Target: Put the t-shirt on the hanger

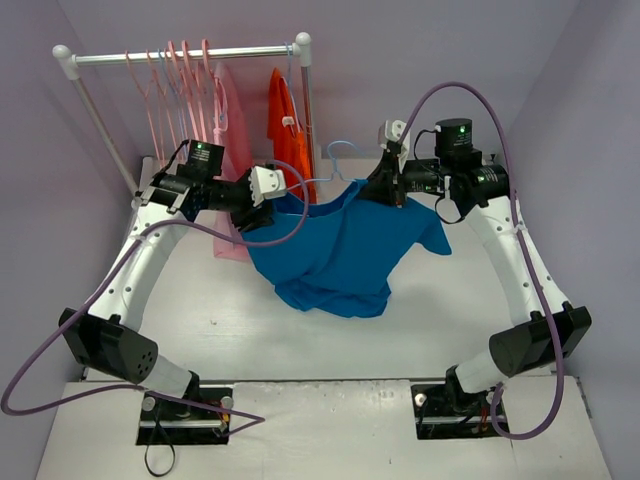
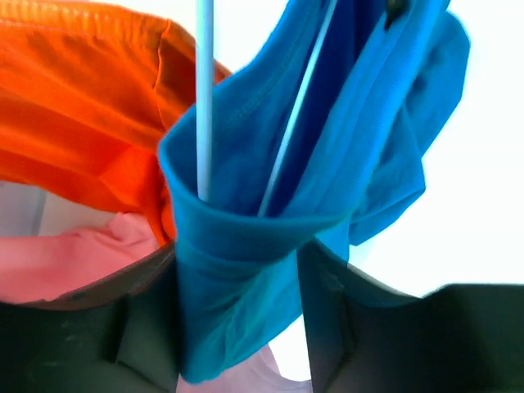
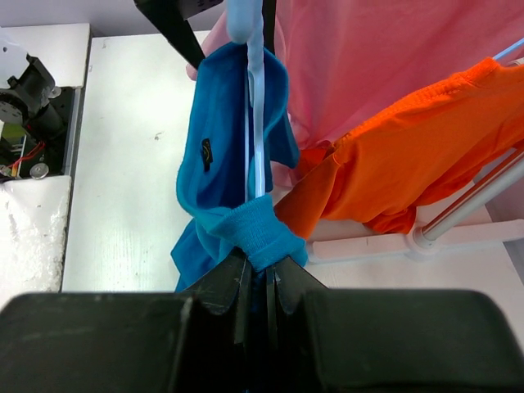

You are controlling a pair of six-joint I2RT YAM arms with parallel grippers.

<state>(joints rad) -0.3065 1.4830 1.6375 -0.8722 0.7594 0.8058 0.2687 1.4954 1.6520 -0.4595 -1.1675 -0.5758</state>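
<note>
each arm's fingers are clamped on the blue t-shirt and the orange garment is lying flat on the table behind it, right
Not quite: the orange garment hangs from the rack, not flat on the table, as the top external view shows. The right fingers are indeed clamped on the blue t-shirt, but the left fingers are still closing on it.

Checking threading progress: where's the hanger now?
Top view, centre back: the hanger sits partly inside the t-shirt, between the left gripper and right gripper, hook sticking up.

Bright, even, diffuse light; faint shadows on the table [image 1: 200, 300]; left wrist background glares white; the t-shirt [image 2: 237, 270] there blurs up close.
</note>
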